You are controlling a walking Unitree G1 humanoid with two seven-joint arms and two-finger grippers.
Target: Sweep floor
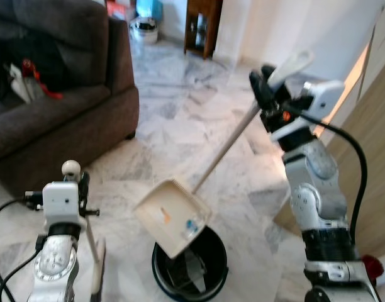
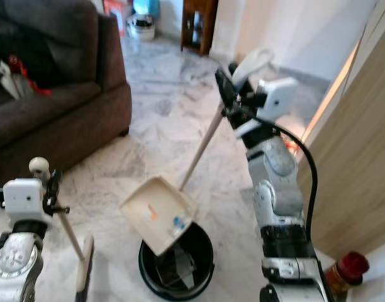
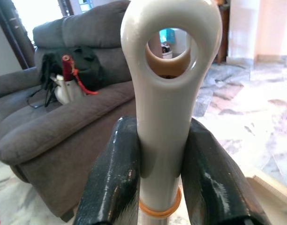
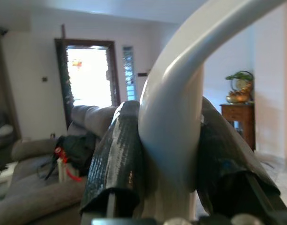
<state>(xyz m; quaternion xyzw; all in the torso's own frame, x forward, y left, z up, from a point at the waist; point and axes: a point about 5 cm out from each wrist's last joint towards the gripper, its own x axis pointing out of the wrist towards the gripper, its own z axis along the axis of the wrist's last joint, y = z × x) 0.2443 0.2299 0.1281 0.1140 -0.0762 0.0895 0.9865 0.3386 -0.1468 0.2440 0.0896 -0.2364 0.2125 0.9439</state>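
While the right claw is gripping the top of the long-handled dustpan with both fingers clenched on the cream handle, the pan is tilting over the black bin on the marble floor, with small bits of debris lying on the pan's inner face. The left claw is clamped on the looped end of the broom handle, holding the broom nearly upright beside the bin, in front of the brown sofa.
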